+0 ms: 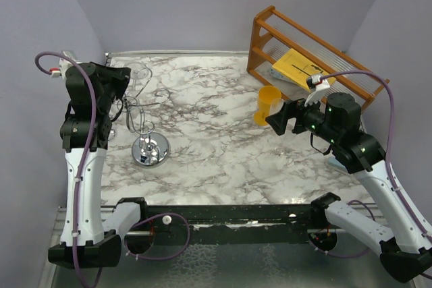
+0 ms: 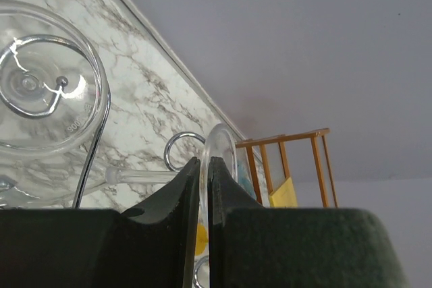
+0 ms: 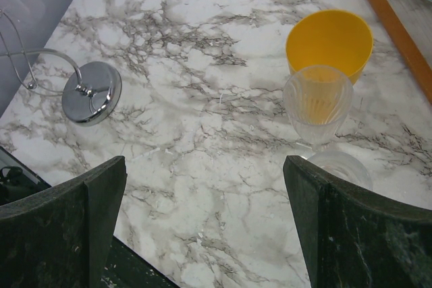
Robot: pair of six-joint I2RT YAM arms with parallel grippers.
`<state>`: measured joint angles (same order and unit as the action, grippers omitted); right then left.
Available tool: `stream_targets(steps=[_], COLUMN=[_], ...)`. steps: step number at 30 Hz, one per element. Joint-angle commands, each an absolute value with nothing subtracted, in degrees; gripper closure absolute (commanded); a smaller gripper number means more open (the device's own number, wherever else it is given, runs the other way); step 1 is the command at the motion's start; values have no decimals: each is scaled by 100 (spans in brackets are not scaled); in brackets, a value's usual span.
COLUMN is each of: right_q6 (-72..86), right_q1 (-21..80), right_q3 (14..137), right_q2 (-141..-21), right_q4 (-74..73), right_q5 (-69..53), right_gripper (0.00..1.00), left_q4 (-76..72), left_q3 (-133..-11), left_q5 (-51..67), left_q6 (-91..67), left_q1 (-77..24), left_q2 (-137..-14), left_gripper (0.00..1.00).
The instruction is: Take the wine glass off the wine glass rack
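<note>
Wine glass (image 2: 145, 176) foot sits pinched in the left gripper (image 2: 204, 161) at the rack (image 1: 150, 148); the right gripper (image 3: 204, 163) gapes empty. Snagging the curled wire could topple the rack.

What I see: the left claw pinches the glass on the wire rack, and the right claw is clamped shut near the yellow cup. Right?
Not quite. The right wrist view shows the right gripper wide open, not clamped shut, near the yellow cup. The left gripper does pinch the wine glass on the wine glass rack.
</note>
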<state>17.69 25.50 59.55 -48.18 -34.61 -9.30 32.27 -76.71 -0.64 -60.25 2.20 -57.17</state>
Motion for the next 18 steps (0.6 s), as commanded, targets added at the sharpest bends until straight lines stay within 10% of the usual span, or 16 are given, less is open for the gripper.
stream_targets(steps=[1, 18], right_q6=[1718, 1730], right_q1=[2539, 2540], right_q3=[6013, 6163], right_q2=[-4745, -4742], right_q4=[-3287, -3356], right_q5=[-993, -993], right_gripper=[0, 0], left_q4=[3192, 2333], left_q3=[-7982, -8527], left_q5=[-709, -29], left_q6=[-5822, -6297], left_q1=[254, 255], left_q2=[-5544, -6565], left_gripper=[100, 100])
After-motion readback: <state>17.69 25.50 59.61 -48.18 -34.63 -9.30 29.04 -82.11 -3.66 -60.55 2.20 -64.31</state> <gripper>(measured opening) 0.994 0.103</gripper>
